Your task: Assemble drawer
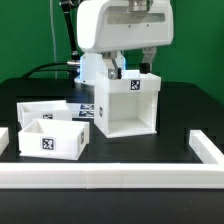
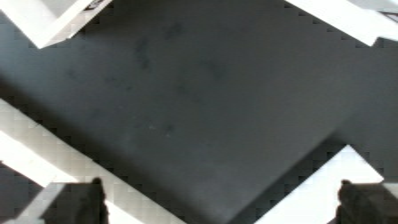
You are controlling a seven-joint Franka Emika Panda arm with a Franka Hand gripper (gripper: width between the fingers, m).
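Green wall behind and a matte black table (image 1: pixel 185 120) edged by long white rails (image 1: pixel 110 178): that is what my exterior feed gives me. Reading that feed as a clock face, the tall white plastic boxy housing (image 1: pixel 128 108) stands upright near the dial's centre, open face toward the camera. The white two-finger gripper (image 1: pixel 135 68) hangs at twelve o'clock in front of it, and I cannot tell from here whether it touches. On the wrist feed the gripper (image 2: pixel 217 205) has its dark fingertips (image 2: pixel 71 203) spread wide with nothing between them. Below them lies a dark surface crossed by white edges that I cannot assign with confidence.

My read is that the step in hand is taking hold of the housing to set it up for the trays. To do it well I would line one wall up midway between the fingertips, come straight down, and close only once the wall sits deep between them. A shallow or off-centre pinch could tip so tall a box or skate it across the table.

Counted:
- one housing
- two small white open-top trays at nine o'clock, the front one (image 1: pixel 50 140) close against the rear one (image 1: pixel 33 108)
- one flat white marker board (image 1: pixel 86 108) between them and the housing
- one gripper with two fingertips
- rails along three sides
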